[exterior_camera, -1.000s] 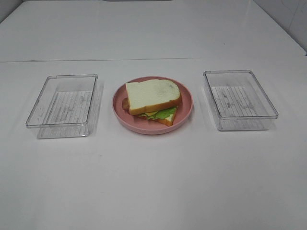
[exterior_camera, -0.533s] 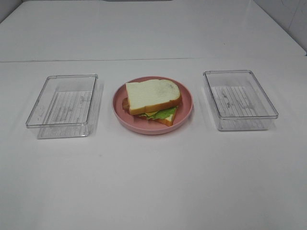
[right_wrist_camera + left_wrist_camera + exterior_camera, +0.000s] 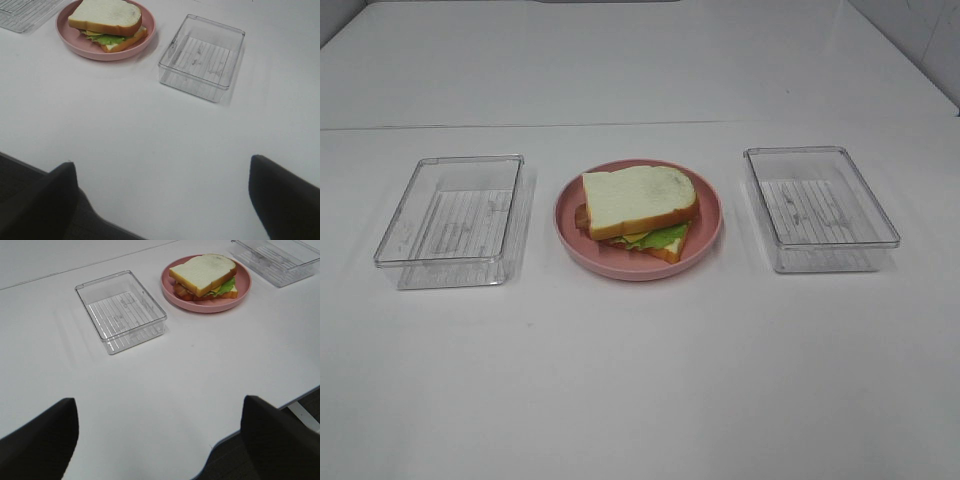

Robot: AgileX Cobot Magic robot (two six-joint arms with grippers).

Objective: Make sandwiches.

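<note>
While both arms sit back from the white bench (image 3: 640,380), you see the assembled sandwich (image 3: 640,212) on the pink plate (image 3: 708,238), midway between two clear trays (image 3: 450,220) (image 3: 820,208). Your left tool (image 3: 160,440) and right tool (image 3: 160,200) each have fingers spread wide, holding nothing.

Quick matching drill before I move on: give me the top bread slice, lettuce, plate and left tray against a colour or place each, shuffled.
Things:
1. top bread slice
2. lettuce
3. plate
4. left tray

Descriptions:
A. pink, round
B. clear, holding nothing
C. green, peeking out at the sandwich's edge
D. white with orange-brown crust

Pairs: 1-D, 2-C, 3-A, 4-B
</note>
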